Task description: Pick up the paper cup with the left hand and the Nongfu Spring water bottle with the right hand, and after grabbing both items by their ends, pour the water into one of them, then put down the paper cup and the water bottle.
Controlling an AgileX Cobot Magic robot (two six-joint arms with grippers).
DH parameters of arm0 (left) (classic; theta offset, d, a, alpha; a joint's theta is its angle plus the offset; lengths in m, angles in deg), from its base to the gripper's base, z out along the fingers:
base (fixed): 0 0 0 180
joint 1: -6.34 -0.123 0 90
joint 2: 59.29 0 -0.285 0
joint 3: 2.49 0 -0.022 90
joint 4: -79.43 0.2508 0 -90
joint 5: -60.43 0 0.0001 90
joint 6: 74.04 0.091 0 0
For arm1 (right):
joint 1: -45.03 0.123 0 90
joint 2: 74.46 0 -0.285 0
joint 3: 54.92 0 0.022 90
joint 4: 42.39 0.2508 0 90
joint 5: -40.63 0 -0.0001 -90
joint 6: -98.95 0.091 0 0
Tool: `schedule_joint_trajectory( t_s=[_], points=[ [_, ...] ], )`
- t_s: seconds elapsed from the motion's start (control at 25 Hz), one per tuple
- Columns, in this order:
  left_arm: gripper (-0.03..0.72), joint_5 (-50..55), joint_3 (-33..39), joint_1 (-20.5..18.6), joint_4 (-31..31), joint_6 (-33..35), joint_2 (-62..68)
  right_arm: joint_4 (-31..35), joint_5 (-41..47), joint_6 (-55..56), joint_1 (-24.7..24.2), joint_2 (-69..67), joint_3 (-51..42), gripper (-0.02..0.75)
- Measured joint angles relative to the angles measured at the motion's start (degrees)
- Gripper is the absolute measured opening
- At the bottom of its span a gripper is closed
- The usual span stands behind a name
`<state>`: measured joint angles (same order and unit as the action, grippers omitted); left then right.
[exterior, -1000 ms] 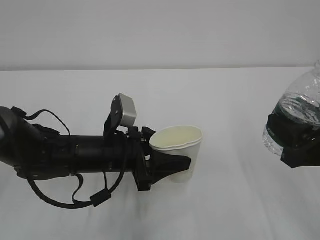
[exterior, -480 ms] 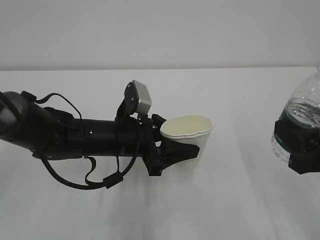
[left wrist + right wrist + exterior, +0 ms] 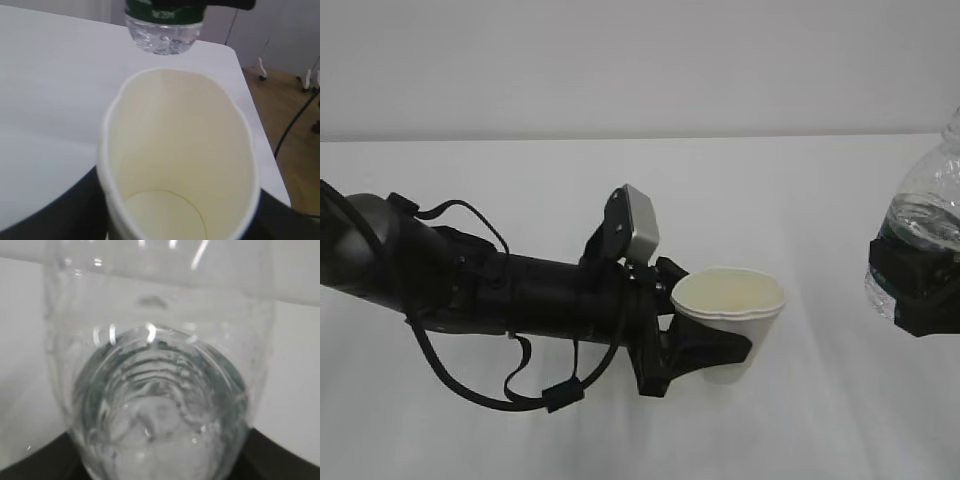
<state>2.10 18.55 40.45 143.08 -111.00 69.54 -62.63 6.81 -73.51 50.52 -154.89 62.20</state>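
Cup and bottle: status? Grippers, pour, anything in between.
Left gripper shut on paper cup, upright, inside dry. Right gripper shut on water bottle, water inside, no stream. Bottle off to cup's right, gap between, nothing in it.

Both grippers (image 3: 715,350) (image 3: 920,290) clamped, raised
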Motion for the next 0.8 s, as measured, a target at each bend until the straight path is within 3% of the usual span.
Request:
schedule_joint_trajectory(
  t_s=[0.24,0.6,0.8],
  points=[
    [0.433,3.9,-0.4,3.1,0.2,-0.1,0.0,-0.2,3.8,-0.3,0.0,0.0,1.1,0.406],
    [0.432,4.8,-1.4,3.1,-1.5,-0.2,0.0,-0.4,4.9,-3.3,0.0,0.0,1.5,0.406],
    [0.432,4.8,-1.7,3.3,-1.5,-0.2,0.0,-0.8,9.9,-5.2,0.0,0.0,3.0,0.406]
  ],
)
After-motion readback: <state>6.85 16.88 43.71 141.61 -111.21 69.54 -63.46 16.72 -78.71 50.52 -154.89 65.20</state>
